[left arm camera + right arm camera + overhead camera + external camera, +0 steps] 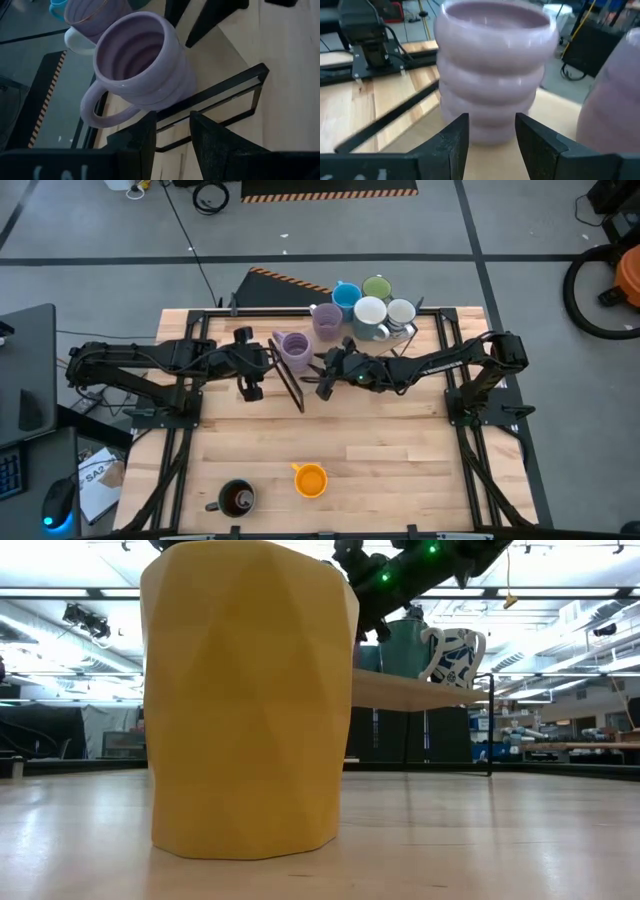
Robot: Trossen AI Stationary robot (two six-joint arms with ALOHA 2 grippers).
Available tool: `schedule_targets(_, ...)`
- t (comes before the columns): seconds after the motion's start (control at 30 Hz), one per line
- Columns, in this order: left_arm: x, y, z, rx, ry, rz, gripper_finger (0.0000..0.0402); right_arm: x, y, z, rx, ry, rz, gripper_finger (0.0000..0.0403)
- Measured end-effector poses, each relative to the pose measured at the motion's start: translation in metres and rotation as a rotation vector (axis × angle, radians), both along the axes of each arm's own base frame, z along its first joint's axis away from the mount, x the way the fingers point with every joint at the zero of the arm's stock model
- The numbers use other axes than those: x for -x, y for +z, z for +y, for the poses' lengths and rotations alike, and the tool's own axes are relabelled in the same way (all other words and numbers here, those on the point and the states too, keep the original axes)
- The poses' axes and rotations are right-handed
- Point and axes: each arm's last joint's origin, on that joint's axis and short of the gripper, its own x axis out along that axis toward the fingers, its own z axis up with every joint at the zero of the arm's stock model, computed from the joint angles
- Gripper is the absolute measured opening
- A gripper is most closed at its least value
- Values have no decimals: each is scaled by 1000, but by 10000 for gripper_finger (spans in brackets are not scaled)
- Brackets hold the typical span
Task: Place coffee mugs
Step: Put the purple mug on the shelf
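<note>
A lavender mug (293,350) stands upright on its base by the left end of a raised wooden shelf (420,690). My right gripper (318,372) is open just short of this mug (492,75), one finger toward each side, touching nothing. My left gripper (248,380) is open left of the shelf's black end frame (215,100), facing the same mug (140,65) and its handle (97,110). A second lavender mug (325,320), then blue (345,295), green (377,286), teal (369,313) and blue-patterned white (400,312) mugs, crowd the shelf.
An orange mug (311,480) and a dark mug with a brown inside (236,498) stand near the table's near edge; the orange one (250,700) fills the low view. Bare wood lies between them and the arms. The shelf's black frame (288,378) stands between the two grippers.
</note>
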Motion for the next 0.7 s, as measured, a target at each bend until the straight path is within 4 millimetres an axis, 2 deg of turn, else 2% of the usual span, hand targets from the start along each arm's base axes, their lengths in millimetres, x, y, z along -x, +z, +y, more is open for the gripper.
schedule_targets(0.23,0,0,0,0,0,0,126,-12,-23,17,7,-17,0,166)
schedule_targets(0.47,0,0,0,0,0,1,126,-22,-34,16,-9,-55,-43,165)
schedule_targets(0.7,0,0,0,-1,0,0,126,-29,-27,9,-6,-66,-81,165)
